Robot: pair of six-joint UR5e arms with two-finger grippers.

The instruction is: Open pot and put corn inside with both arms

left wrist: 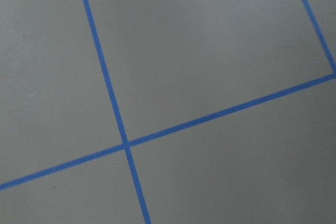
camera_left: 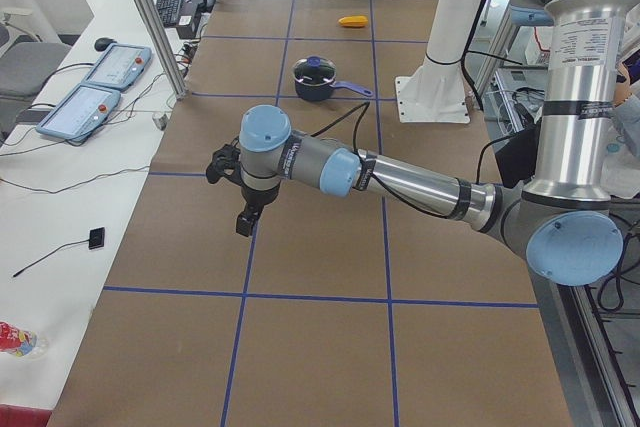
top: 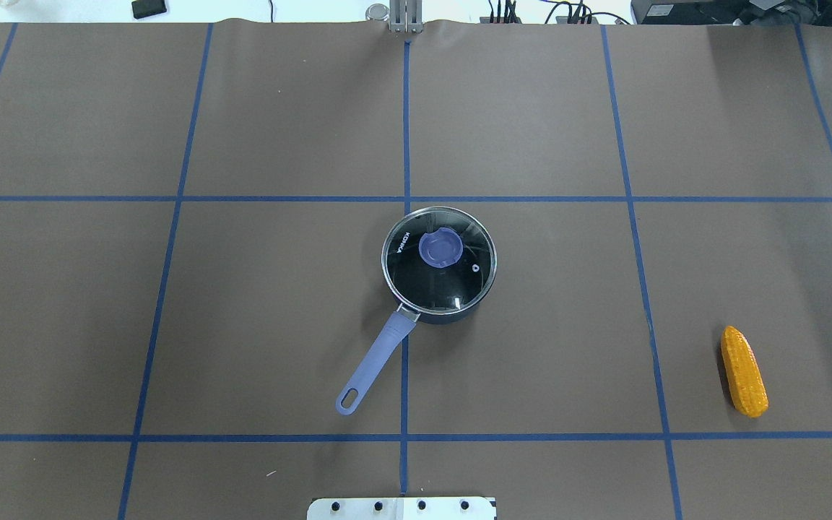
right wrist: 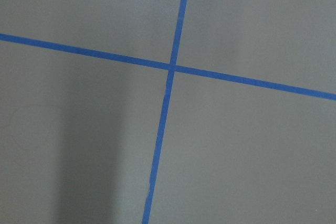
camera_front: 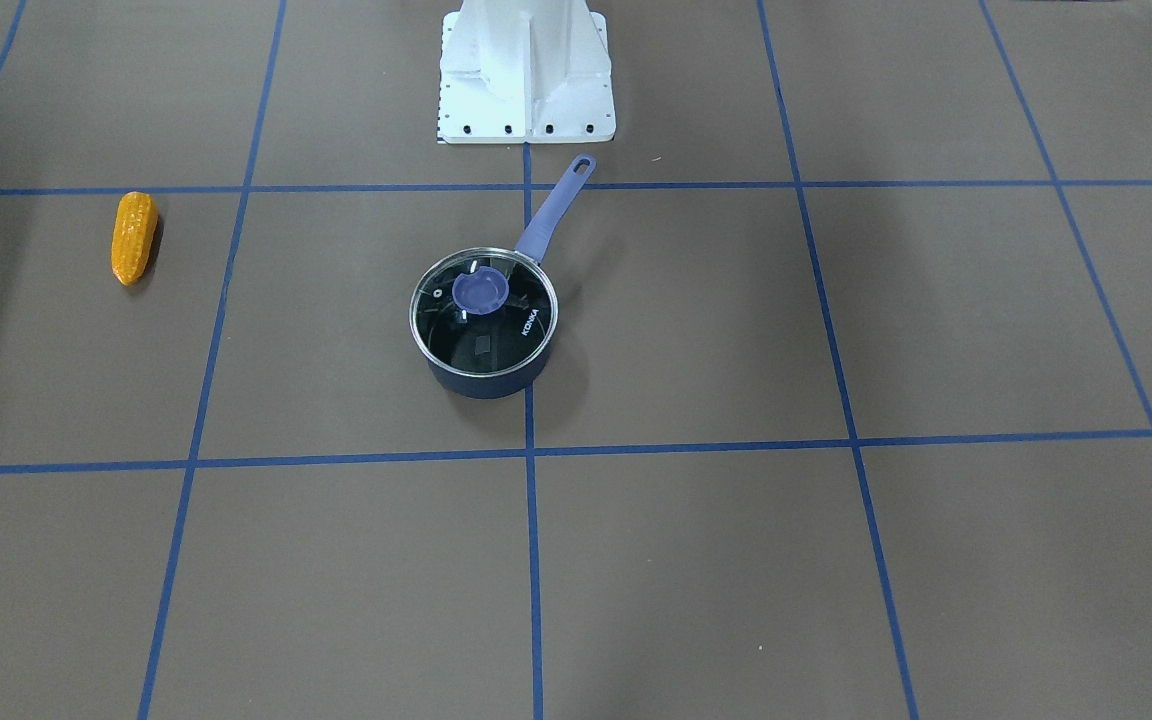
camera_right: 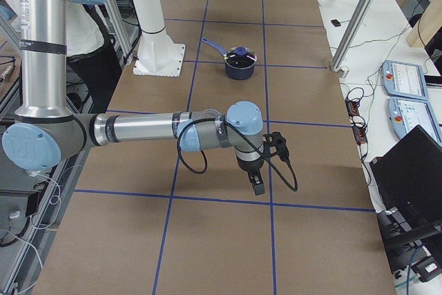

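A dark blue pot with a purple handle stands at the table's middle. Its glass lid with a purple knob sits shut on it. The pot also shows in the overhead view. The orange-yellow corn lies alone on the table on my right side, far from the pot. My left gripper shows only in the exterior left view, above bare table far from the pot. My right gripper shows only in the exterior right view. I cannot tell whether either is open.
The brown table carries a grid of blue tape lines. The white base block stands at my edge of the table. Both wrist views show only table and tape. Control pendants lie on a side bench.
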